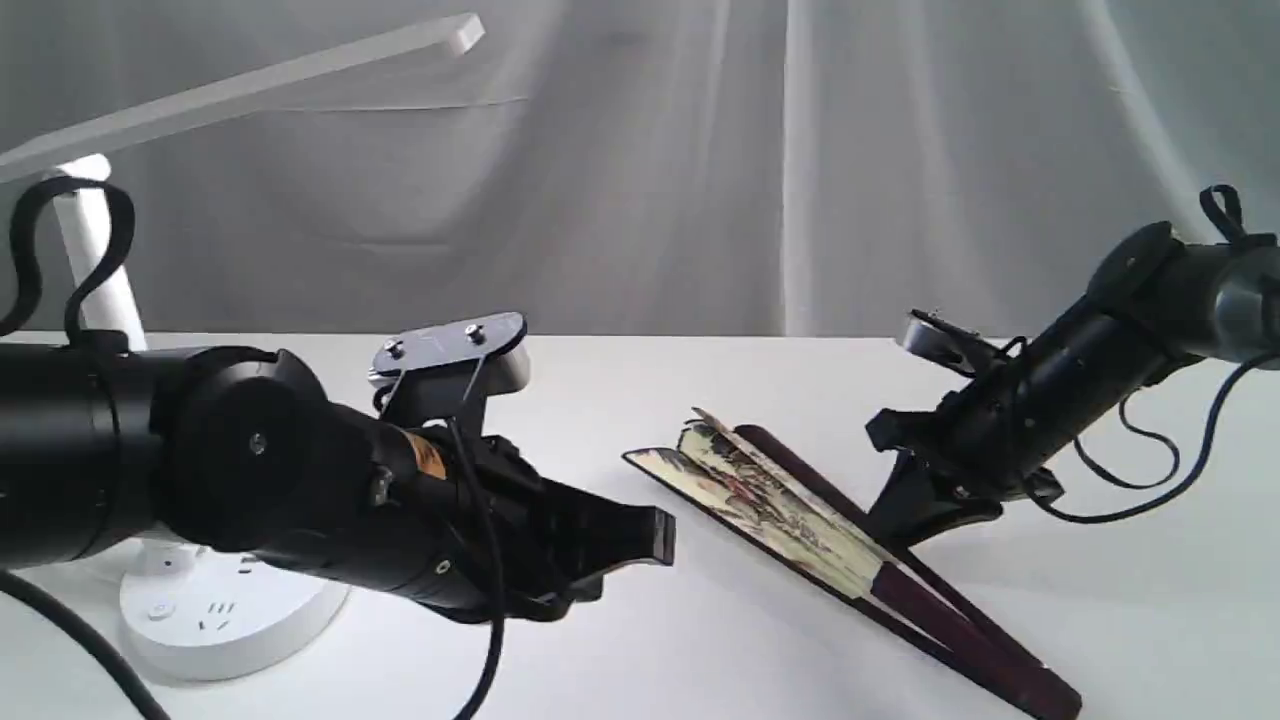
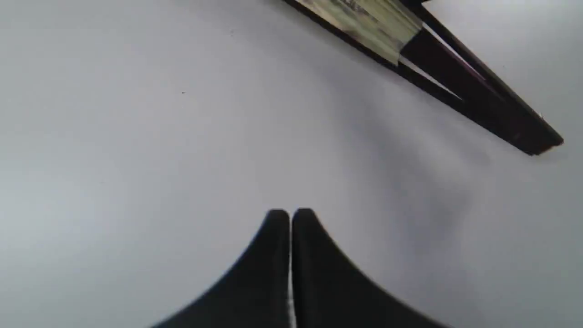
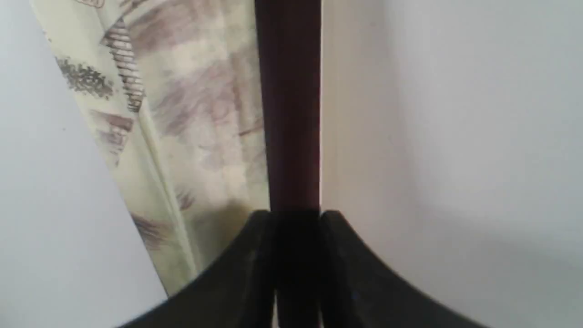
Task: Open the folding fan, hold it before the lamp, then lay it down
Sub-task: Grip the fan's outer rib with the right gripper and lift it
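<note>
The folding fan (image 1: 790, 510) lies on the white table right of centre, only slightly spread, its printed cream pleats showing between dark ribs. Its pivot end (image 1: 1040, 690) points to the near right. My right gripper (image 1: 900, 520) is shut on the fan's upper dark guard (image 3: 289, 114), with the printed paper (image 3: 200, 136) beside it. My left gripper (image 1: 655, 535) hovers left of the fan, fingers (image 2: 275, 255) pressed together and holding nothing; the fan (image 2: 455, 82) appears at that view's edge. The lamp (image 1: 210, 610) stands at far left, its bar head (image 1: 260, 85) reaching overhead.
The left arm's black body (image 1: 250, 470) partly hides the lamp's round base. A pale curtain (image 1: 700, 160) hangs behind the white table (image 1: 640, 390). Black cables (image 1: 1150, 470) loop from the right arm.
</note>
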